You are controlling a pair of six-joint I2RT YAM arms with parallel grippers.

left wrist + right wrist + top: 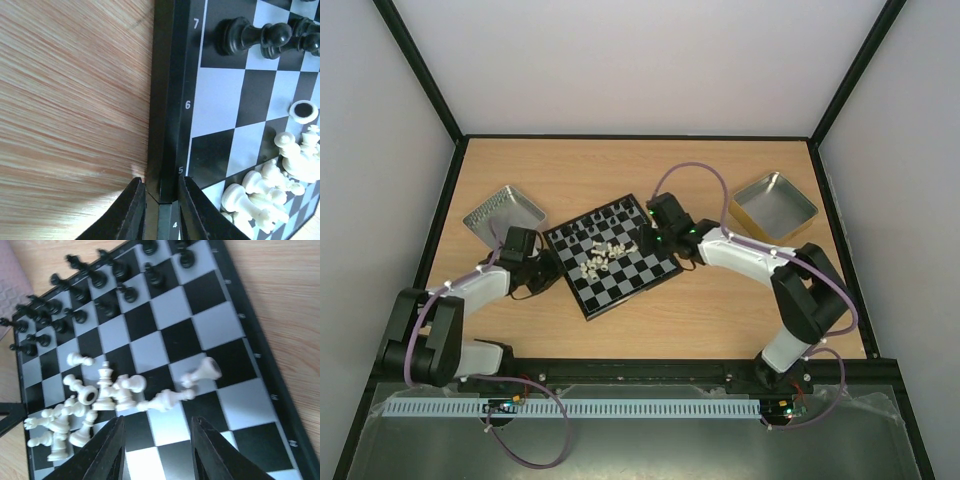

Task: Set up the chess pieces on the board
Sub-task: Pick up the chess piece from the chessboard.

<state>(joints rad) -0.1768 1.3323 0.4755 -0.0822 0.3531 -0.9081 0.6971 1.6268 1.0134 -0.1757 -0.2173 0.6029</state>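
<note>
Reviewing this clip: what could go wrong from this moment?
1. The left gripper seems clamped on the rim of the small black-and-grey chessboard; a tug could tilt it and topple pieces.
2. The cream-white chess pieces lie heaped and touching ahead of the open right gripper; it may grab two or scatter them.
3. A wide sweep might knock the standing black chess pieces.

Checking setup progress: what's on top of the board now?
Black pieces stand in rows at one end; white pieces lie heaped centrally. What lies beneath the heap is covered.
</note>
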